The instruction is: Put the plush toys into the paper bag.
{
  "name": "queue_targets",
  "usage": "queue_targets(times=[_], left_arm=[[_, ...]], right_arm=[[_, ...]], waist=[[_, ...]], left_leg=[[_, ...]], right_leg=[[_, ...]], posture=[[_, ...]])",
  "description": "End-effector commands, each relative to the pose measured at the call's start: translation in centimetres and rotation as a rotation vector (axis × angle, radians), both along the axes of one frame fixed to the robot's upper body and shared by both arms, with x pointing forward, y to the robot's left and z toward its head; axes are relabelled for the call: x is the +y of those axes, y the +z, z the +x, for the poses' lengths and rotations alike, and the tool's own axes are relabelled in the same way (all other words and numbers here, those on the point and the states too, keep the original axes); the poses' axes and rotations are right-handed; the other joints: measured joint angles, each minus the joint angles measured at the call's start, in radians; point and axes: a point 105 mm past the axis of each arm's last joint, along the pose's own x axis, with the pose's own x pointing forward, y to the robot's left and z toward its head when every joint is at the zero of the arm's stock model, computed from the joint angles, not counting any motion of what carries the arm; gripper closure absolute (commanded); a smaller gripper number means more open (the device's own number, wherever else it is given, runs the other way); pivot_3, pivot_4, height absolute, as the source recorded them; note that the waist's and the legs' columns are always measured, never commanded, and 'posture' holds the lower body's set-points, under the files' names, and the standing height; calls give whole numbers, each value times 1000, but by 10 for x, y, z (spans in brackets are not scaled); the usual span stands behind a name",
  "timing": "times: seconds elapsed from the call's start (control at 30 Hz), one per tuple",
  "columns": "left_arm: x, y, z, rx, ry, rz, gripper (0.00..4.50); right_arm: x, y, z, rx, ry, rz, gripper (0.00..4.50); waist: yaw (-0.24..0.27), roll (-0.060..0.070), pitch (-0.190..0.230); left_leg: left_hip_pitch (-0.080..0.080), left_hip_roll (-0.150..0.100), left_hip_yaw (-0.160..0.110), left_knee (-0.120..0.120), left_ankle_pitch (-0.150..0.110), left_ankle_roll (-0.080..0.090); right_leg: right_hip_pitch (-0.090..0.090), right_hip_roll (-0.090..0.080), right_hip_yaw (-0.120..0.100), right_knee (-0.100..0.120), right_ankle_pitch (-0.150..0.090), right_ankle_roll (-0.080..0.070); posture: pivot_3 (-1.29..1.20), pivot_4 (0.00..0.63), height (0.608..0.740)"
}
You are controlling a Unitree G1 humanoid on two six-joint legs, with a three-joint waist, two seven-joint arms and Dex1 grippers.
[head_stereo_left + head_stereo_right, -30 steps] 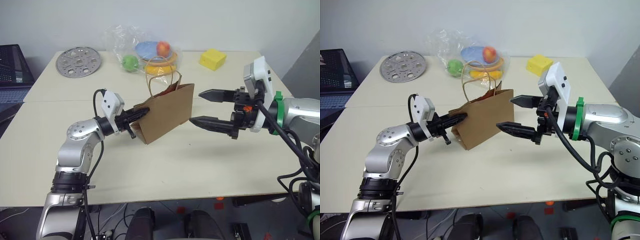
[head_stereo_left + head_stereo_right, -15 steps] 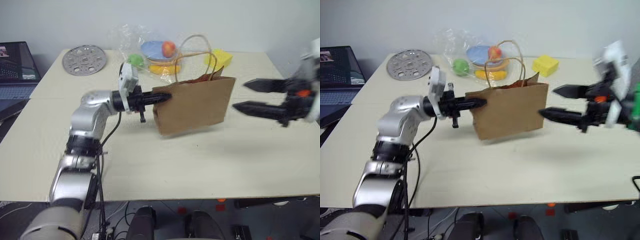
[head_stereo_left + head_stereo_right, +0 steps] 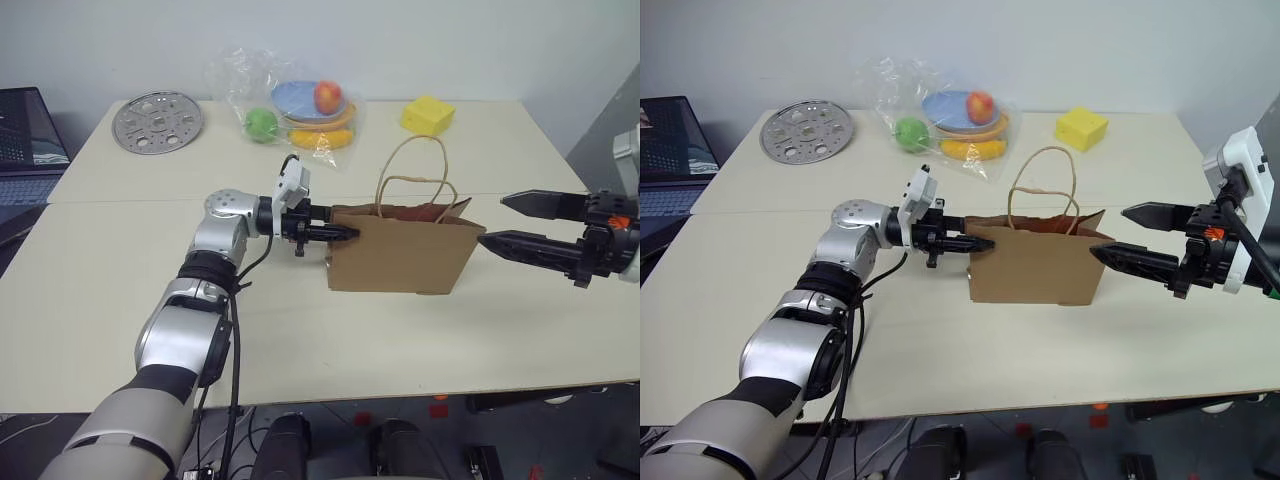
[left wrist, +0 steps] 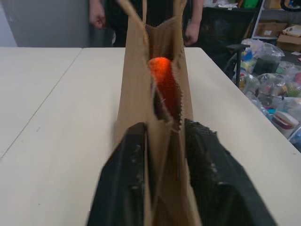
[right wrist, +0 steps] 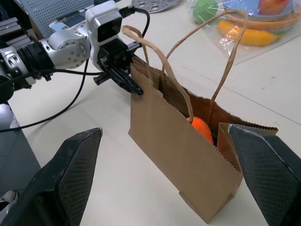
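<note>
right wrist view: one paper bag [image 5: 178,155], seemingly one orange toy [image 5: 203,129] inside.

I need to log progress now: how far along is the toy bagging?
Done: the orange carrot toy sits inside the paper bag, which stands upright on the table. In hand: the left gripper straddles the bag's end edge; the right gripper hangs open beside it. Left: confirming whether the bag hides another toy.
</note>
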Motion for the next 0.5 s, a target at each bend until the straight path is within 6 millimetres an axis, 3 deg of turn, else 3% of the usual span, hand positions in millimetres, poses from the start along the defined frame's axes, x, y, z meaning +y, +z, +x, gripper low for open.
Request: queue_targets(times=[0.03, 0.23, 0.33, 0.5], left_arm=[[24, 33, 1, -71, 39, -6, 1771], [82, 54, -6, -44, 303, 23, 47], [109, 50, -6, -66, 494, 126, 17], [113, 50, -14, -156, 531, 163, 17]], right_arm=[[-6, 13, 0, -63, -12, -2, 0], [-44, 10, 9, -81, -157, -66, 0], [-67, -1, 10, -83, -245, -114, 0], [-71, -15, 11, -89, -270, -97, 0]], waist=[[-7, 0, 0], [-14, 0, 0], [-13, 0, 0], [0, 0, 0]], left_leg=[[0, 0, 0, 0, 0, 0], [0, 1, -1, -1, 0, 0], [0, 1, -2, 0, 0, 0], [0, 1, -3, 1, 1, 0]], right_leg=[[0, 0, 0, 0, 0, 0], [0, 0, 1, -1, 0, 0], [1, 0, 1, 0, 0, 0], [2, -1, 1, 1, 1, 2]], posture=[[0, 150, 740], [0, 150, 740], [0, 150, 740], [0, 150, 740]])
